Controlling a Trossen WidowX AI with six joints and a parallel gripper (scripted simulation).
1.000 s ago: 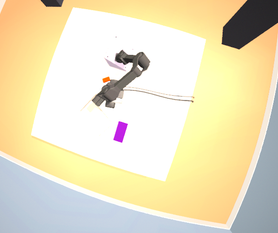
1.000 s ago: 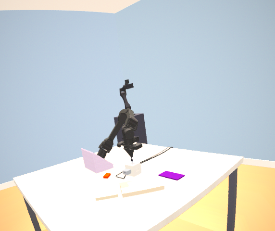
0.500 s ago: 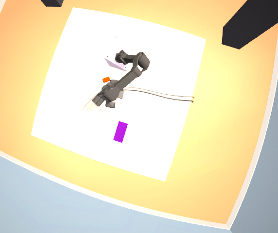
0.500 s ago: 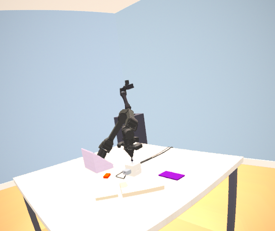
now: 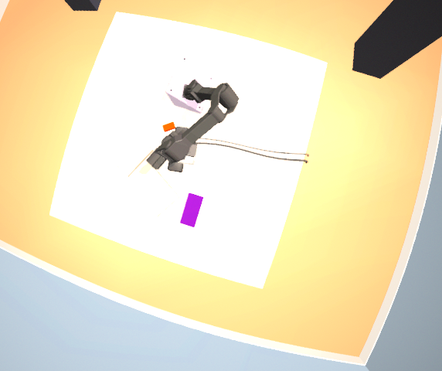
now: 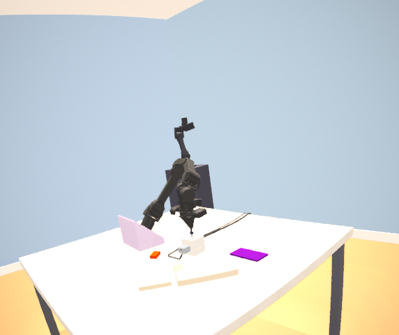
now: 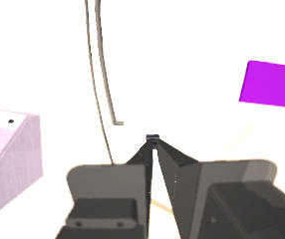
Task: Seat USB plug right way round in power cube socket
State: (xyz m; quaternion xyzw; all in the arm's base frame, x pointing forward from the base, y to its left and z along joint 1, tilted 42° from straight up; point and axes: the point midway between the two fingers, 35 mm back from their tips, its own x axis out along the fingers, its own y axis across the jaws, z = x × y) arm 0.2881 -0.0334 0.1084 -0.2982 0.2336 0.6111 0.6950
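While the claw (image 7: 152,144) points straight down, its two dark fingers are pinched almost together on the small USB plug (image 7: 152,136), which shows as a tiny dark block with a pale top right at the fingertips. The plug's long axis runs vertical, in line with the fingers, and in the exterior view it hangs just above the top face of the pale power cube (image 6: 194,245), a sliver of gap between them as far as can be told at this size. Which way round the plug's faces stand cannot be made out.

The arm (image 6: 163,196) rises from its foot beside the pink wedge block (image 6: 137,234), leans up to a high elbow, then folds down so the wrist hangs over the cube. From above, the forearm covers the cube almost wholly.

Two thin cables (image 5: 253,151) run side by side from the cube toward one edge of the white bench (image 5: 285,120) and end there. A second small grey plug (image 6: 183,248) sits against the cube's front side, with a wire loop lying on the bench below it.

An orange block (image 6: 155,254) lies near the cube on the wedge's side; a purple flat card (image 6: 248,254) lies well apart on the other side. Two pale wooden strips (image 6: 206,276) lie nearer the bench's front edge. The wedge stands close to the arm's lower link.
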